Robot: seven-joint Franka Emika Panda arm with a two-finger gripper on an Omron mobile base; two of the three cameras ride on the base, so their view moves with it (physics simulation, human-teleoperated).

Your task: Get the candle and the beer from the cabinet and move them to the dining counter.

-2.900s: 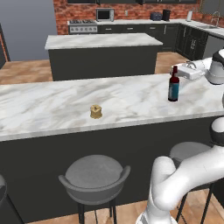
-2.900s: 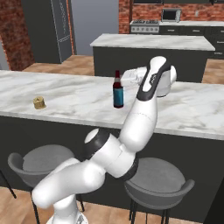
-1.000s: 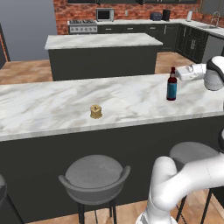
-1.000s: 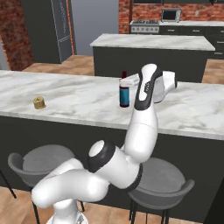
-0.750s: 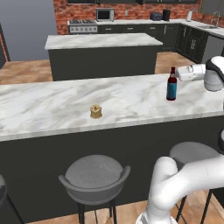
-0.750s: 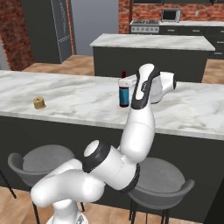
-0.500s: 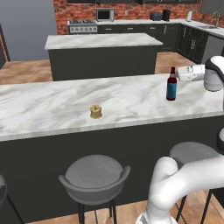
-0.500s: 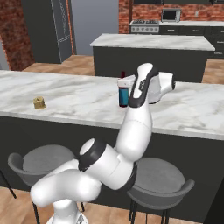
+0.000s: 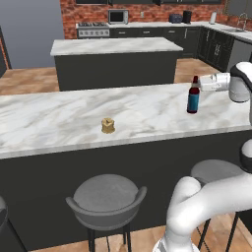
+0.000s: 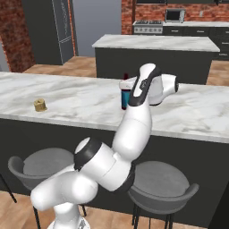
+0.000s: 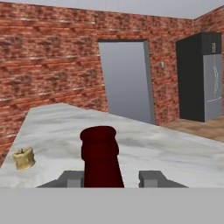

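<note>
Bottle: slim dark red-brown glass beer bottle (image 9: pixel 193 95) stands upright on the long white-grey marble tabletop (image 9: pixel 59 118).
Claw: the claw (image 11: pixel 112 178) is parted around its neck, left finger against glass, right one apart from it.
Candle: squat tan-yellow candle (image 9: pixel 108 125) well apart on same tabletop.

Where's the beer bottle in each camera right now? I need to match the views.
Left base view: the beer stands right of centre on the dining counter.
Right base view: beer at centre, partly behind the arm.
Hand view: its neck at bottom centre.
Shared landmark: the candle.
</note>
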